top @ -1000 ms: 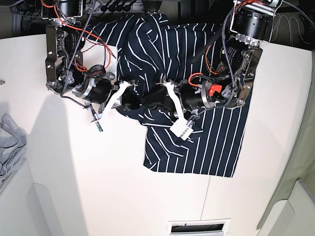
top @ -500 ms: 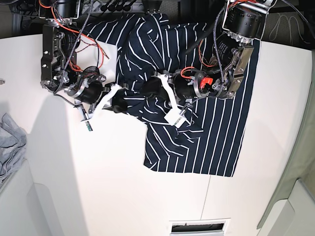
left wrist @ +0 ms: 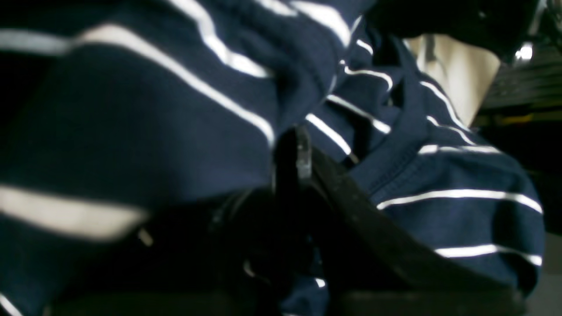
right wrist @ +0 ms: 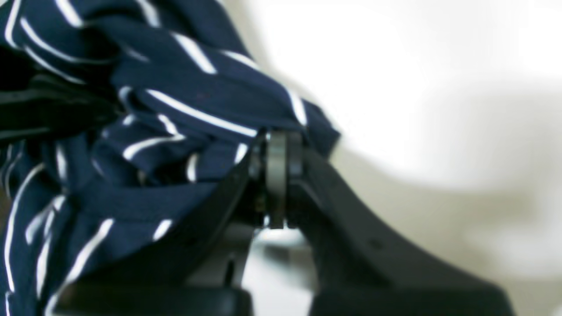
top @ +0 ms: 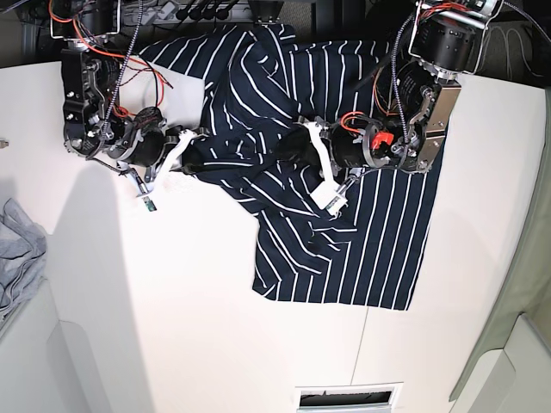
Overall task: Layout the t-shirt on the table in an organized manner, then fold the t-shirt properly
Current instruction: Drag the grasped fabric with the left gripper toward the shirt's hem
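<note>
The dark navy t-shirt (top: 344, 249) with thin white stripes lies rumpled on the cream table (top: 172, 301), its lower half flat and its upper half bunched. In the base view my right gripper (top: 195, 155) sits at the shirt's left edge and my left gripper (top: 291, 155) at its middle. A stretched fold runs between them. The right wrist view shows the right gripper (right wrist: 276, 147) shut on a bunched edge of the t-shirt (right wrist: 193, 109). Striped t-shirt cloth (left wrist: 439, 175) drapes over my left gripper (left wrist: 292, 147), whose fingers are pinched on it.
A plain light grey garment (top: 17, 249) lies at the table's left edge. A slot (top: 349, 397) is cut into the table near the front. The arms' bases and cables (top: 112, 52) stand along the back edge.
My right gripper has pulled its piece of the shirt to the left and slightly back. The left gripper drifted left, then back right. The fold between them has drawn out.
</note>
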Robot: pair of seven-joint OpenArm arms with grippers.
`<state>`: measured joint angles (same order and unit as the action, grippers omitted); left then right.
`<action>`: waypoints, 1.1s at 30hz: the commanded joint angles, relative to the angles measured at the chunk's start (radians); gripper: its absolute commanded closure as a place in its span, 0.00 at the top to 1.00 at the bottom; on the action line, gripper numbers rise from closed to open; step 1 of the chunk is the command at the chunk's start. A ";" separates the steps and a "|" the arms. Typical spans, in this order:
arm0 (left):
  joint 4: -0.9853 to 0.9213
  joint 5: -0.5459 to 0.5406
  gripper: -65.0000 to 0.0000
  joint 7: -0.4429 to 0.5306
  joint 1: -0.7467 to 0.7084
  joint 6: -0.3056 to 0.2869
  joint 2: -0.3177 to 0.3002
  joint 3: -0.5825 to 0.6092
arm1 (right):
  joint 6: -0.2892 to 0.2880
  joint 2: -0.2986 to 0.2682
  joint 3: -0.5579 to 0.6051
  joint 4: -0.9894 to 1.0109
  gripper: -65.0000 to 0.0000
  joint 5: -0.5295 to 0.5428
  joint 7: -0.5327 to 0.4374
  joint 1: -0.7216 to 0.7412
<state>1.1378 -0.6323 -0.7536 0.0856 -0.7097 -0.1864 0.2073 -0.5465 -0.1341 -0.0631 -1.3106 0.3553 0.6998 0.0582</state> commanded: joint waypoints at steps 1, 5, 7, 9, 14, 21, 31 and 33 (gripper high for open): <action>-0.016 0.033 0.09 -0.020 0.015 0.012 -0.013 -0.003 | 0.000 -0.013 -0.003 -0.014 0.00 0.011 -0.007 0.013; -0.064 0.050 0.09 -0.022 0.046 0.012 -0.034 -0.003 | 0.000 -0.036 -0.014 -0.014 0.00 0.007 -0.007 0.013; -0.064 0.049 0.09 -0.027 0.059 0.012 -0.050 -0.003 | 0.000 -0.047 -0.034 -0.014 0.00 0.008 -0.008 0.013; -0.064 0.049 0.09 -0.040 0.073 0.021 -0.068 -0.003 | 0.000 -0.054 -0.067 -0.014 0.00 0.008 -0.008 0.013; -0.060 -0.038 0.09 -0.063 0.103 0.012 -0.112 -0.003 | 0.000 -0.060 -0.158 -0.014 0.00 0.066 0.003 0.013; 0.040 -0.233 0.09 -0.181 0.111 0.012 -0.087 -0.003 | -0.003 -0.051 -0.173 -0.014 0.00 0.161 0.019 0.011; 0.116 -0.247 0.09 -0.198 0.111 0.012 -0.040 -0.003 | -0.027 0.067 -0.172 -0.052 0.00 0.266 0.063 0.014; 0.116 -0.247 0.09 -0.198 0.111 0.012 -0.042 -0.003 | -0.027 0.092 -0.162 -0.067 0.00 0.266 0.064 0.013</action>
<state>1.2369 -0.8566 -0.9649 0.1757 -0.6891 -0.2249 0.2085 -0.5583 -0.0376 -0.2237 -1.3594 0.6025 0.7765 0.0563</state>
